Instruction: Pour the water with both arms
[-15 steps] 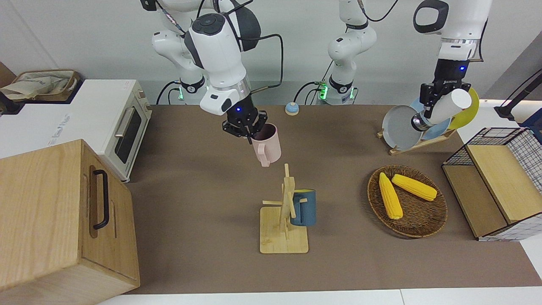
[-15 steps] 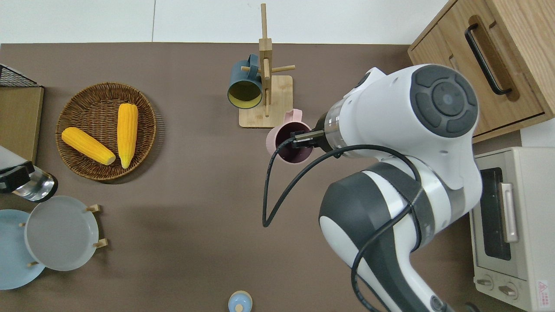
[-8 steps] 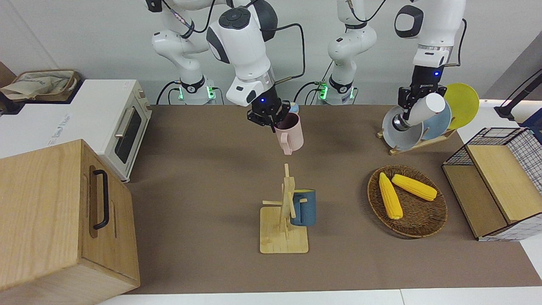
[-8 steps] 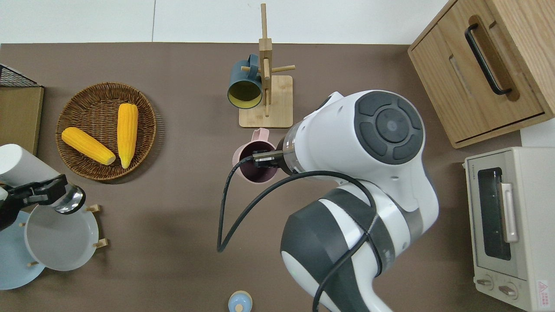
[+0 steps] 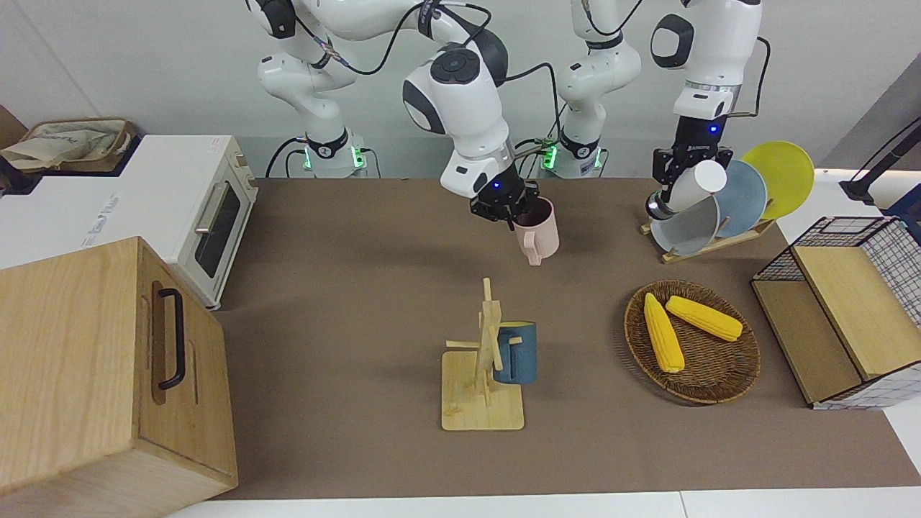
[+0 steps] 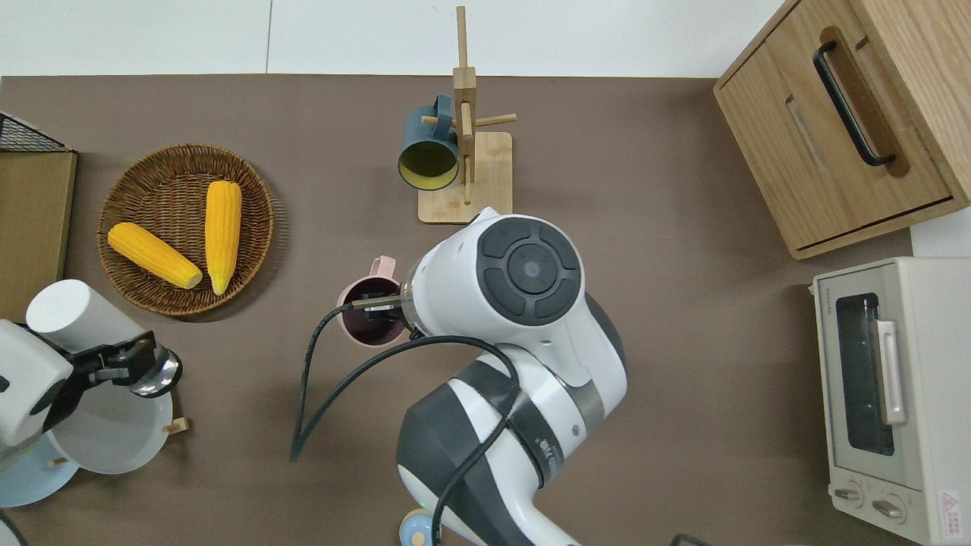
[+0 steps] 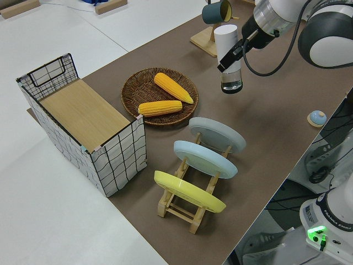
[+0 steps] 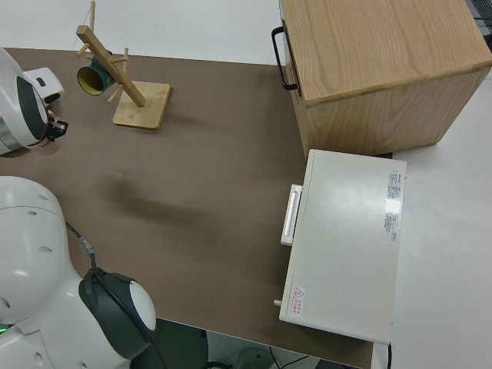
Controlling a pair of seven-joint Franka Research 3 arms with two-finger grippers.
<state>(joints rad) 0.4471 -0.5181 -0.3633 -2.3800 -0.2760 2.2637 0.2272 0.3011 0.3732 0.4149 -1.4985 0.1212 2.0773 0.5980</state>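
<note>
Both arms are at work over the table (image 5: 345,302). We take the mug tree (image 5: 483,360), with a blue mug (image 5: 516,352) hanging on it, as our landmark.

We see the right gripper (image 5: 509,213) shut on the rim of a pink mug (image 5: 538,232), one finger inside and one outside. It holds the mug upright in the air, handle pointing away from the robots, over bare table nearer to the robots than the mug tree and a little toward the left arm's end.

We see the left gripper (image 5: 680,173) clamped around the middle of a white bottle (image 5: 692,188). The bottle is tilted, its white end up and its shiny metal end (image 6: 155,373) down, over bare table beside the plate rack (image 7: 190,207), which stands well apart from the mug tree, toward the left arm's end.

A basket (image 5: 709,385) with two corn cobs (image 5: 663,332) lies between the mug tree and a wire crate (image 5: 842,316). At the right arm's end stand a wooden cabinet (image 5: 93,374) and a white oven (image 5: 180,208).
</note>
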